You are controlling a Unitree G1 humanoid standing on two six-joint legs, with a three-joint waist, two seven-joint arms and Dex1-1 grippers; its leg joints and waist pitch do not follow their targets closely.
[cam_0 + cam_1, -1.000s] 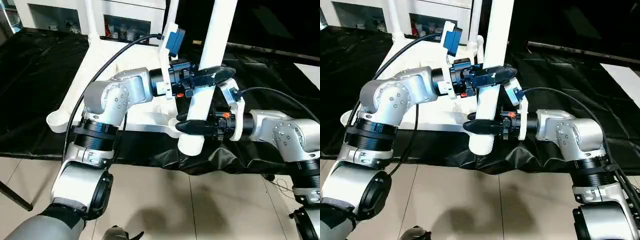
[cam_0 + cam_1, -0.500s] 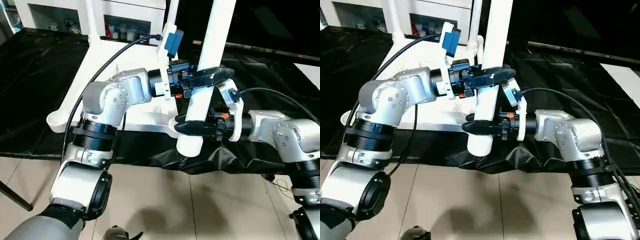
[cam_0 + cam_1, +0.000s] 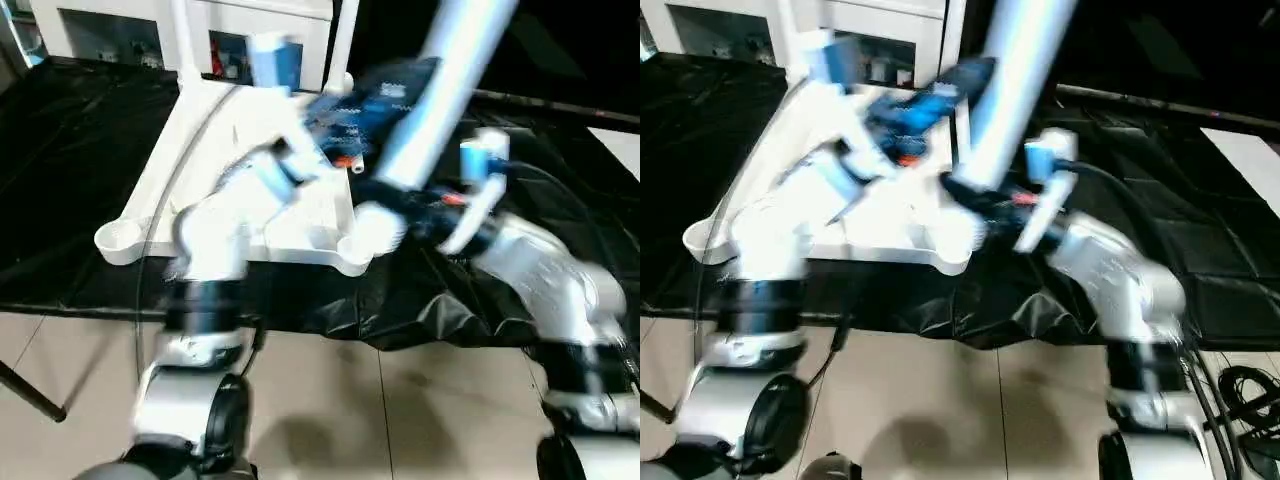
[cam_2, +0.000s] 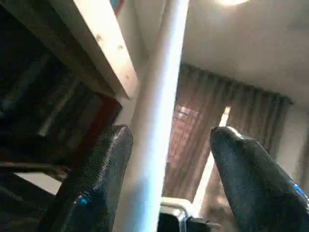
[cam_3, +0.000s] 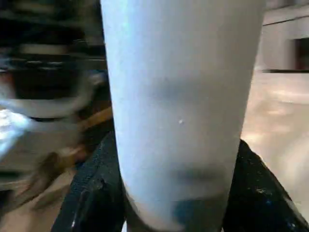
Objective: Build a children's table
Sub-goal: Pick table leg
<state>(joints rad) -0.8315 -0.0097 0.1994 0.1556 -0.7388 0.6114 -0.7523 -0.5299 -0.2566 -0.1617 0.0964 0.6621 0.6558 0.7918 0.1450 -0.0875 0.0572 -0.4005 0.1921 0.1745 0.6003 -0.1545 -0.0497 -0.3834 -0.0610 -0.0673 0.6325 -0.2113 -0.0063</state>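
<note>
Over the tabletop (image 3: 215,150), the right gripper (image 5: 169,203) clamps the tilted leg (image 3: 440,90); the left gripper (image 4: 166,159), jaws loose around it, risks letting it swing.

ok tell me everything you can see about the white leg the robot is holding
The leg is a long, smooth white tube that looks like plastic. It leans, top tilted toward the robot's right, with its wider lower end in the air above the near right corner socket of the upturned tabletop. The right tool clasps it low down. Higher up, the left tool's fingers stand open, one touching it, the other clear.
</note>
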